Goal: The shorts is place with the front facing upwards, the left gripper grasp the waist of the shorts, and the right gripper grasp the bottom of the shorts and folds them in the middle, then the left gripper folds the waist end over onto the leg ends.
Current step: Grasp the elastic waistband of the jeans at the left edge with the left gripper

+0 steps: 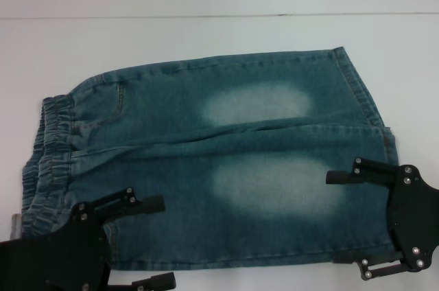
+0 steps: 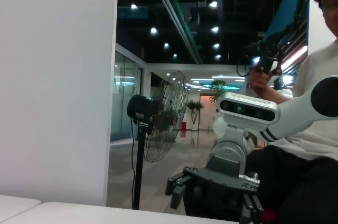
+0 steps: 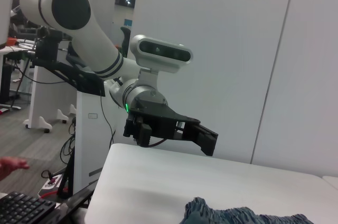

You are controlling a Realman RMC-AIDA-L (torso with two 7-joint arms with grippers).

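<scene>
From the head camera I see the shorts (image 1: 226, 167) lying flat on the white table (image 1: 206, 37), waist (image 1: 44, 160) to the left and leg hems (image 1: 374, 133) to the right, with the two pale oval patches facing up. My left gripper (image 1: 154, 241) sits at the near left, just beside the waist and over the near edge of the denim, its fingers spread apart with nothing between them. My right gripper (image 1: 350, 219) is at the near right by the hem of the nearer leg, also spread wide, one finger over the cloth and the other at the near edge; neither touches the denim.

The wrist cameras add what the head view lacks. The left wrist looks across the table edge at the right gripper (image 2: 214, 192), a standing fan (image 2: 158, 123) and a seated person (image 2: 306, 129) behind it. The right wrist shows the left gripper (image 3: 203, 137) above the table (image 3: 158, 176), and only the ruffled waist (image 3: 232, 216) of the shorts.
</scene>
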